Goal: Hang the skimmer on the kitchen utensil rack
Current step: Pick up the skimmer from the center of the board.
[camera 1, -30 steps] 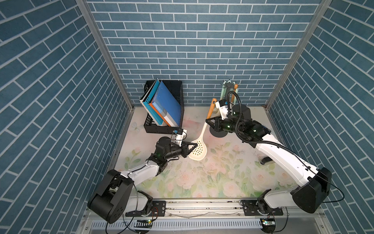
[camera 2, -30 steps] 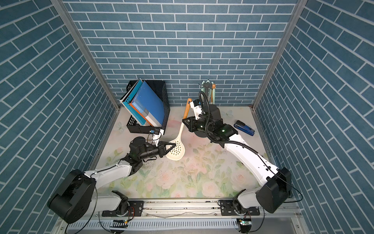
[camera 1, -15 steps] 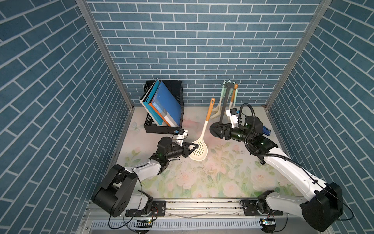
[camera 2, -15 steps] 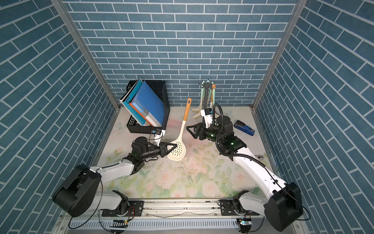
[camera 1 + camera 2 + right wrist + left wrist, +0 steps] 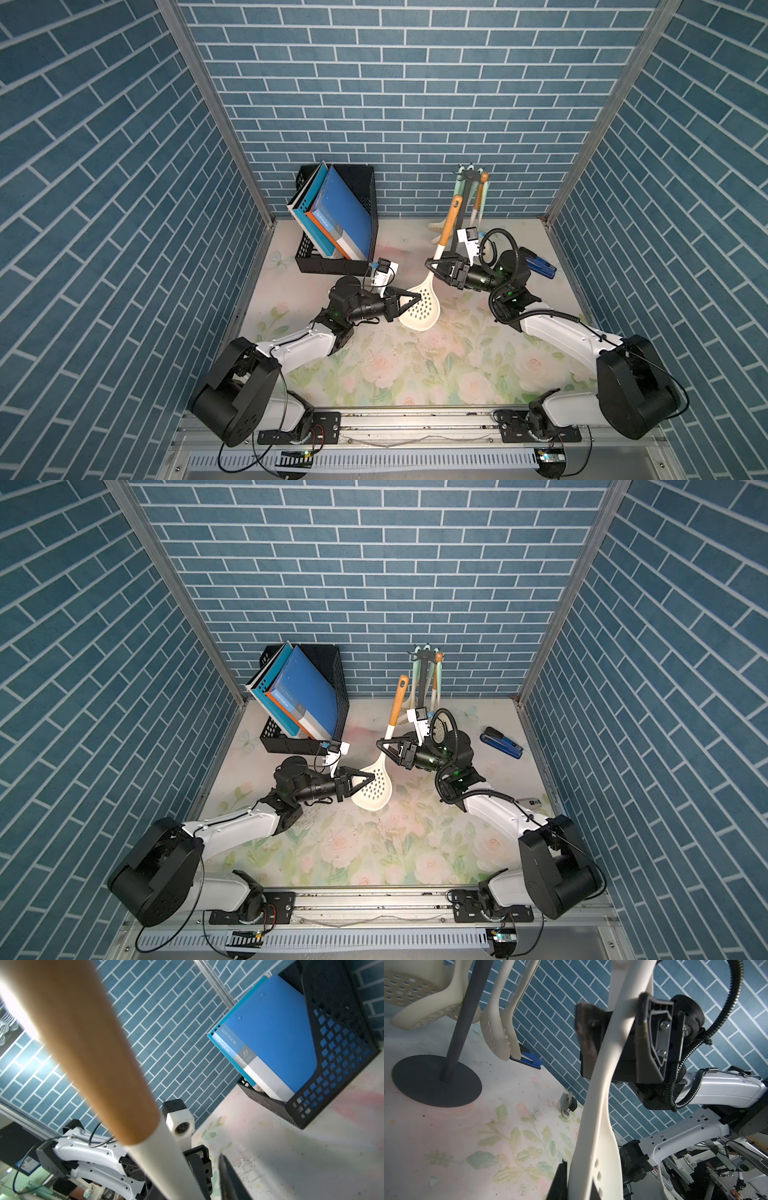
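Holding entry: skimmer (image 5: 422,311), tilted handle-up just in front of the kitchen utensil rack (image 5: 468,199). We record left pincer (image 5: 418,296) clamped on the bowl rim and right pincer (image 5: 430,262) closed round the white neck. This is likely a handover, freeing the handle end for a hook.

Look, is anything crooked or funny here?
The cream perforated skimmer with a wooden handle hangs tilted in mid-air, gripped by the left claw at its bowl rim and the right claw at its neck. The blue folders lean sideways in the black mesh file box. Nothing looks spilled or broken.
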You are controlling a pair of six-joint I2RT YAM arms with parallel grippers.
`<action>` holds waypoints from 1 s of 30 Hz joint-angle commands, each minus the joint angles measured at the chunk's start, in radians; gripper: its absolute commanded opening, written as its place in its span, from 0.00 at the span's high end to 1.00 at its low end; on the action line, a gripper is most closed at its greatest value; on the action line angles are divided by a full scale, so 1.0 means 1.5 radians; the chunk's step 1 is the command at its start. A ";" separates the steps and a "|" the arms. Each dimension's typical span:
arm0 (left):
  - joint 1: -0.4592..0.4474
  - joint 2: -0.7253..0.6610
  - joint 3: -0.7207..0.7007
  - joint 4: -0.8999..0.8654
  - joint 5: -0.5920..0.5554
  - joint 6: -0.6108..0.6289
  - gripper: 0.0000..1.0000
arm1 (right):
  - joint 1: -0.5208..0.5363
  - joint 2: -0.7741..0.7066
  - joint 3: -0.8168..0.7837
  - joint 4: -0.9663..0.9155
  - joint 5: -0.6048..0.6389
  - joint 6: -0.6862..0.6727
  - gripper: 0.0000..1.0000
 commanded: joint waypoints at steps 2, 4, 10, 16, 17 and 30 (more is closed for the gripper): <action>-0.007 -0.011 0.026 0.021 0.016 0.011 1.00 | -0.005 0.002 -0.016 0.127 -0.002 0.051 0.88; -0.007 -0.010 0.029 0.021 0.019 0.010 1.00 | -0.005 0.002 -0.018 0.134 -0.004 0.055 0.96; -0.009 -0.007 0.039 0.018 0.023 0.008 0.69 | -0.015 -0.008 -0.013 0.128 -0.007 0.055 1.00; -0.008 -0.051 0.045 0.036 0.067 0.002 0.00 | -0.051 -0.013 0.002 0.097 -0.042 0.064 1.00; -0.008 -0.068 0.050 0.017 0.059 0.017 0.00 | -0.057 -0.014 0.005 0.096 -0.048 0.067 1.00; -0.003 -0.136 0.086 -0.264 -0.181 0.153 0.00 | -0.148 0.089 0.065 0.300 -0.166 0.247 1.00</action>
